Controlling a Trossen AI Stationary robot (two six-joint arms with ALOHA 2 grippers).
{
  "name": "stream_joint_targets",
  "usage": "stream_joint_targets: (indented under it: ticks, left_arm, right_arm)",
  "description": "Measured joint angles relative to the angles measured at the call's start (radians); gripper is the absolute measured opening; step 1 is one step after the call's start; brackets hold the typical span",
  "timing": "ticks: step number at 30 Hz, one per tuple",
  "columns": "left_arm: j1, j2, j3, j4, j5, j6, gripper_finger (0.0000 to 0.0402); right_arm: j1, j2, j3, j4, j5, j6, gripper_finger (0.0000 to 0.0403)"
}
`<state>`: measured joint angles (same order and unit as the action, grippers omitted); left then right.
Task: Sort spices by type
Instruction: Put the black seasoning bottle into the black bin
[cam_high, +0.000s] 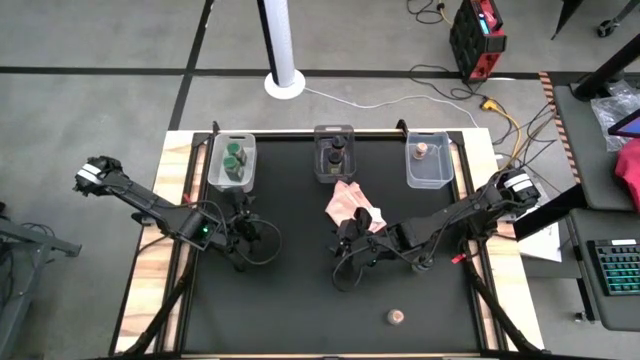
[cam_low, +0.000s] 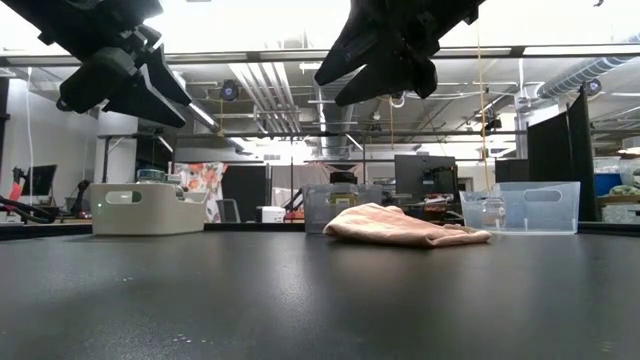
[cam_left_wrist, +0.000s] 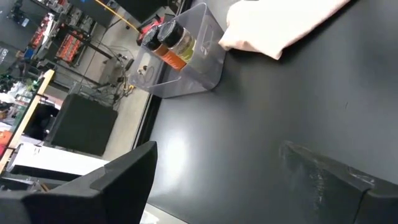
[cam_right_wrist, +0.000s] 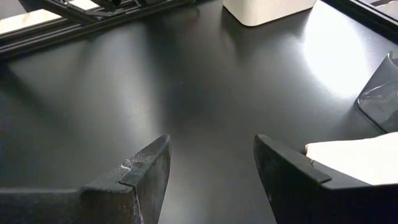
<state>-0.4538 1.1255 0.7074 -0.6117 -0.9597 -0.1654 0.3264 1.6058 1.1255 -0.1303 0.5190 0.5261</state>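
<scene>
Three bins stand along the mat's far edge. The left white bin (cam_high: 232, 160) holds two green-lidded spice jars (cam_high: 232, 157). The middle clear bin (cam_high: 334, 152) holds two dark-lidded jars (cam_left_wrist: 175, 42). The right clear bin (cam_high: 428, 160) holds one tan-lidded jar (cam_high: 422, 150). Another tan-lidded jar (cam_high: 396, 317) stands alone on the mat near its front edge. My left gripper (cam_high: 248, 240) hangs open above the mat's left half, with nothing between its fingers (cam_left_wrist: 124, 180). My right gripper (cam_high: 345, 260) hangs open above the mat's middle, just in front of the pink cloth, also holding nothing (cam_right_wrist: 211, 168).
A crumpled pink cloth (cam_high: 352, 205) lies on the black mat (cam_high: 300, 300) in front of the middle bin, close to my right gripper. Bare mat lies between the two grippers and toward the near edge. Wooden table edges (cam_high: 150, 270) flank the mat.
</scene>
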Motion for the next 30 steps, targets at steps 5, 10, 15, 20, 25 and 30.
stream_joint_targets:
  ticks: [5, 10, 15, 20, 25, 30]
  left_arm:
    - [0.000, 0.000, 0.000, 0.000, 0.000, 0.000, 0.0320]
    - [0.000, 0.000, 0.000, 0.000, 0.000, 0.000, 0.0320]
    - [0.000, 0.000, 0.000, -0.001, -0.001, 0.000, 0.0320]
    - [0.000, 0.000, 0.000, -0.001, -0.001, 0.000, 0.0320]
    - [0.000, 0.000, 0.000, -0.001, -0.001, 0.000, 0.0320]
    - [0.000, 0.000, 0.000, -0.001, -0.001, 0.000, 0.0320]
  right_arm:
    - [0.000, 0.000, 0.000, 0.000, 0.005, -0.012, 0.0219]
    - [0.000, 0.000, -0.001, 0.000, 0.005, -0.013, 0.0219]
    - [0.000, 0.000, -0.002, 0.000, 0.006, -0.013, 0.0219]
    - [0.000, 0.001, -0.003, 0.000, 0.007, -0.013, 0.0219]
    - [0.000, 0.001, -0.007, 0.000, 0.008, -0.013, 0.0219]
    - [0.000, 0.001, -0.011, 0.001, 0.012, -0.013, 0.0219]
